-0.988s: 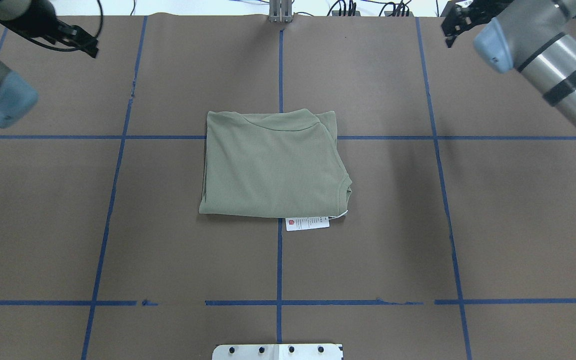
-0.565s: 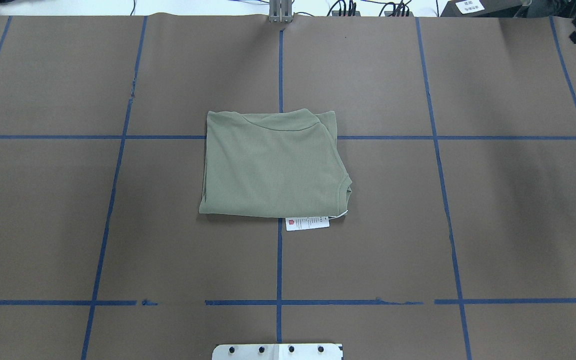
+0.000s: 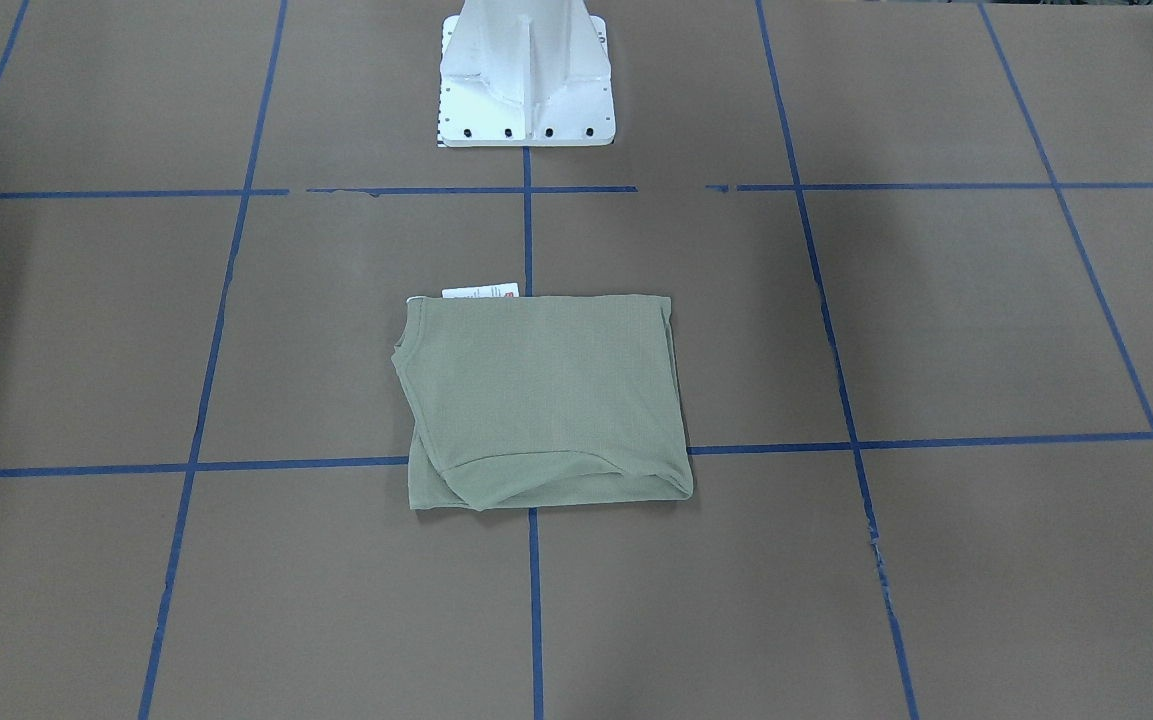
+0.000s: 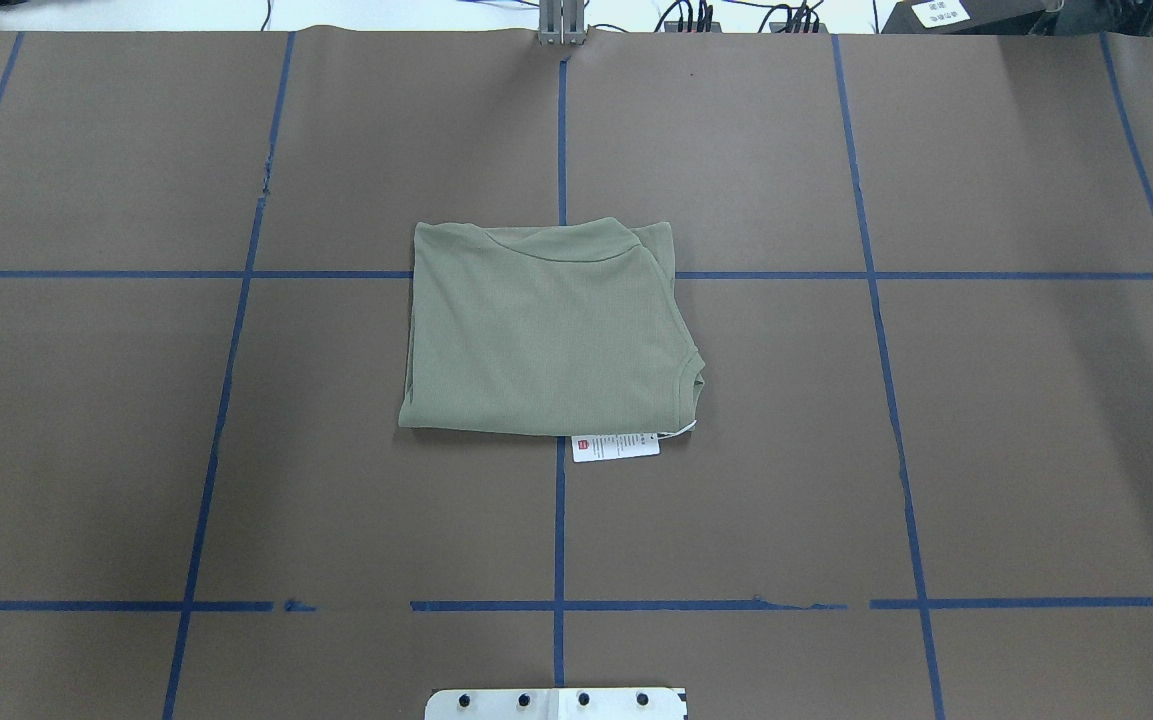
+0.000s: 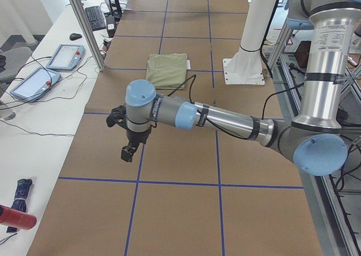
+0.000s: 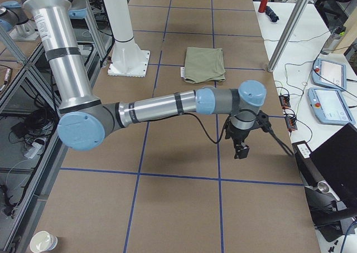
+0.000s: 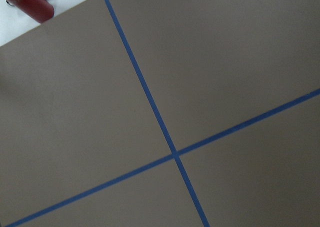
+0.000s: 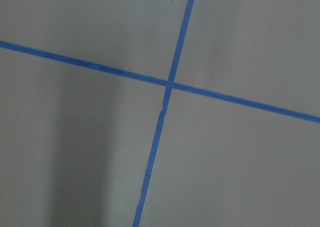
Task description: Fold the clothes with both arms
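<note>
Folded shirt [image 4: 546, 330], white tag [image 4: 615, 446] with red mark, print seemingly illegible; left gripper [image 5: 128, 153], right gripper [image 6: 241, 151]: open.

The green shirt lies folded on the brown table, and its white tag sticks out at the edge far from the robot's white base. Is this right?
No. The white tag sticks out at the edge nearest the white base, as the exterior front-facing view shows. The green shirt does lie folded on the brown table.
</note>
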`<state>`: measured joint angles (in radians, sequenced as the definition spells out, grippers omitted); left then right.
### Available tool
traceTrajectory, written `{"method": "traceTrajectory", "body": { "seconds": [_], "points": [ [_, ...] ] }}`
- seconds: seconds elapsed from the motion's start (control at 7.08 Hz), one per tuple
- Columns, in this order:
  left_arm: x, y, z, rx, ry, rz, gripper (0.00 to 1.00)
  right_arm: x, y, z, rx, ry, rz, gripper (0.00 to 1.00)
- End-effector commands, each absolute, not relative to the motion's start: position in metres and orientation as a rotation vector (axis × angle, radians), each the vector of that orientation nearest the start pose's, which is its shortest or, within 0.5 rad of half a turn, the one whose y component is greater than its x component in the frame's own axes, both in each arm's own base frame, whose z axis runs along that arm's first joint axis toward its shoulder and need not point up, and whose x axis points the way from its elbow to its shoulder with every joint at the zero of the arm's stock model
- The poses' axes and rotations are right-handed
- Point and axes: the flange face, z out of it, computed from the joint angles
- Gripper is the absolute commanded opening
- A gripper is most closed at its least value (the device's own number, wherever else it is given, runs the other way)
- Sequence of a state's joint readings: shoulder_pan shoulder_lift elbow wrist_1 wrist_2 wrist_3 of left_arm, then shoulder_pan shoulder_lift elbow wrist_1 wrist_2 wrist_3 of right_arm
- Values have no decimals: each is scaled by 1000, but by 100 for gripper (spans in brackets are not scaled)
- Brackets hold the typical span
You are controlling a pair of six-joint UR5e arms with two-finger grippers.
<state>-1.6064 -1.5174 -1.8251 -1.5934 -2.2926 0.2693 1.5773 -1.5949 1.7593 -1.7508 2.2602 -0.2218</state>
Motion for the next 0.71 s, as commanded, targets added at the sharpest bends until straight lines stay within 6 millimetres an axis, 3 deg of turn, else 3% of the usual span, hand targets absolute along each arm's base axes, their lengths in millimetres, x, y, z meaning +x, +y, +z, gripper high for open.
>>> {"method": "traceTrajectory", "body": {
  "seconds": [0.0,0.14,0.56],
  "points": [
    [-81,-448,578,230,712,180,100,73,-437,607,46,-688,-152,100],
    [-82,-442,576,210,722,83,100,74,-436,607,44,-688,-143,100],
    [-80,-439,598,169,725,85,100,73,-435,608,43,-693,-147,100]
  ]
}}
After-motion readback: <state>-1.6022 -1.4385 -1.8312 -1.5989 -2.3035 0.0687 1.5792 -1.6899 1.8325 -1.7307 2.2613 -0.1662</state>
